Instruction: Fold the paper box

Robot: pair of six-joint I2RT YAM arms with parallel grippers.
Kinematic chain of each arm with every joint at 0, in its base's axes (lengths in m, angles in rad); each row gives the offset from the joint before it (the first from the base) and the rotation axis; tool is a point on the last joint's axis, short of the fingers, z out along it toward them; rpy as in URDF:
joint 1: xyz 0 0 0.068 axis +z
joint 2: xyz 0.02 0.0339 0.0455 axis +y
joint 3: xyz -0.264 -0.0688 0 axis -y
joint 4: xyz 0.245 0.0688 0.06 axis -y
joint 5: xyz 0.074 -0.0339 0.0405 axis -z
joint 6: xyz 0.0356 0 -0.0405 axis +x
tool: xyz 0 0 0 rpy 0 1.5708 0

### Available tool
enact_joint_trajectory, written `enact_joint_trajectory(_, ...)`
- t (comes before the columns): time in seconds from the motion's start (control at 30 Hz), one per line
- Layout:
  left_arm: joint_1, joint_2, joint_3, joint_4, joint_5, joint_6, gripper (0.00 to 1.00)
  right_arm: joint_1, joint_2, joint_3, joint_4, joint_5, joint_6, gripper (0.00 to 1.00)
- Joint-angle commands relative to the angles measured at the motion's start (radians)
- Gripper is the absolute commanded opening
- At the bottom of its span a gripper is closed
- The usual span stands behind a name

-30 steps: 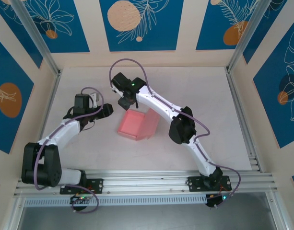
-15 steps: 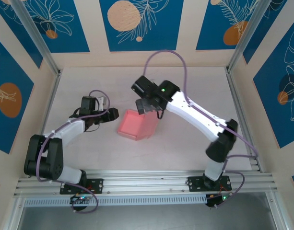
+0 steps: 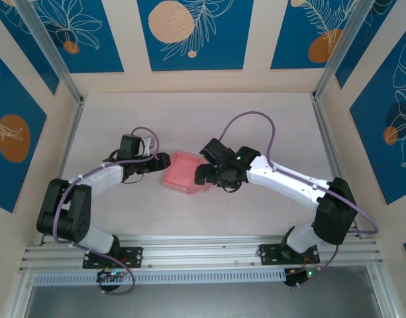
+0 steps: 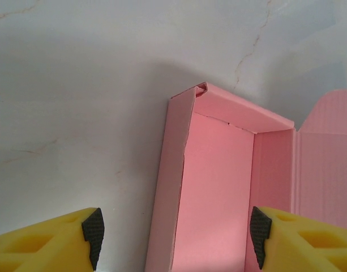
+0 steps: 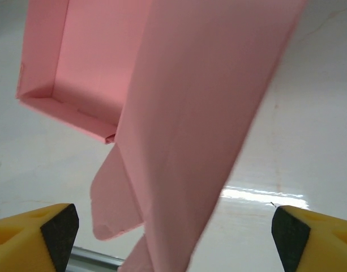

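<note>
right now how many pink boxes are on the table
1. The pink box lies in the middle of the table, lid open, between the left gripper and the right gripper. No other looks hidden.

No writing, number or brand mark could be read on the paper box (image 3: 181, 173) or the wall panels (image 3: 189, 40).

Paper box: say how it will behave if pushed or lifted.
The paper box looks thin-walled and empty, so probably light and apt to slide on the smooth table. Its open lid stands unsupported, so it likely flexes when pressed.
</note>
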Motion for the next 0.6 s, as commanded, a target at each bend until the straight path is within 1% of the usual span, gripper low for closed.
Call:
enact_joint_trajectory(0.0, -0.010, 0.002, -0.009, 0.024, 0.000, -0.023, 0.70, 0.002, 0.023, 0.015, 0.065, -0.050, 0.017, 0.89)
enact_joint_trajectory(0.03, -0.010, -0.001, -0.008, 0.022, -0.007, -0.023, 0.71, -0.001, 0.029, 0.022, 0.059, -0.043, 0.002, 0.85)
enact_joint_trajectory(0.1, -0.010, -0.005, -0.003, 0.018, -0.019, -0.022, 0.72, -0.021, 0.043, 0.031, 0.057, -0.045, -0.027, 0.71)
enact_joint_trajectory(0.13, -0.010, -0.005, 0.001, 0.016, -0.023, -0.021, 0.72, -0.033, 0.050, 0.034, 0.057, -0.051, -0.040, 0.67)
enact_joint_trajectory(0.33, -0.010, 0.001, 0.029, 0.002, -0.042, -0.011, 0.72, -0.104, 0.129, 0.106, 0.028, -0.068, -0.164, 0.50)
enact_joint_trajectory(0.43, -0.010, 0.009, 0.056, -0.027, -0.058, 0.008, 0.72, -0.137, 0.187, 0.189, -0.021, -0.074, -0.254, 0.40)
enact_joint_trajectory(0.47, -0.010, 0.009, 0.064, -0.033, -0.065, 0.012, 0.73, -0.146, 0.208, 0.220, -0.038, -0.073, -0.288, 0.33)
enact_joint_trajectory(0.57, -0.008, 0.008, 0.087, -0.048, -0.090, 0.025, 0.73, -0.177, 0.279, 0.310, -0.092, -0.076, -0.380, 0.26)
